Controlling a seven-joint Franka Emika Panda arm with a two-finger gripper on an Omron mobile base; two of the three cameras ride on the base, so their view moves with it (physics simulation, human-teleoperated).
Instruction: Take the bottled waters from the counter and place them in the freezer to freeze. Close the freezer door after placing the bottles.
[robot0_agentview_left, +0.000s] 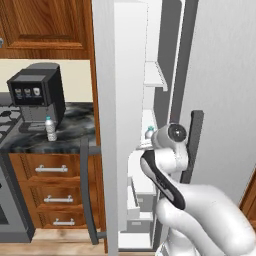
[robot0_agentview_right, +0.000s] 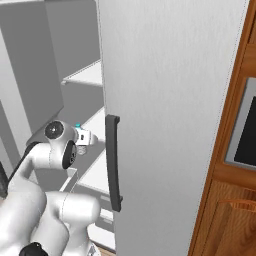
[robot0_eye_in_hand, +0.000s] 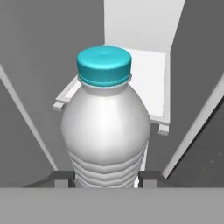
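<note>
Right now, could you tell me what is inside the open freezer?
White shelves and lower drawers; the gripper holds one water bottle inside. The arm and the freezer door cover the rest.

Two bottled waters (robot0_agentview_left: 50, 129) (robot0_eye_in_hand: 105, 127), one coffee machine (robot0_agentview_left: 37, 95), three counter drawers (robot0_agentview_left: 51, 170), one freezer (robot0_agentview_left: 150, 75)

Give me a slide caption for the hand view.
Hand grips a teal-capped water bottle, facing a white freezer shelf.
</note>
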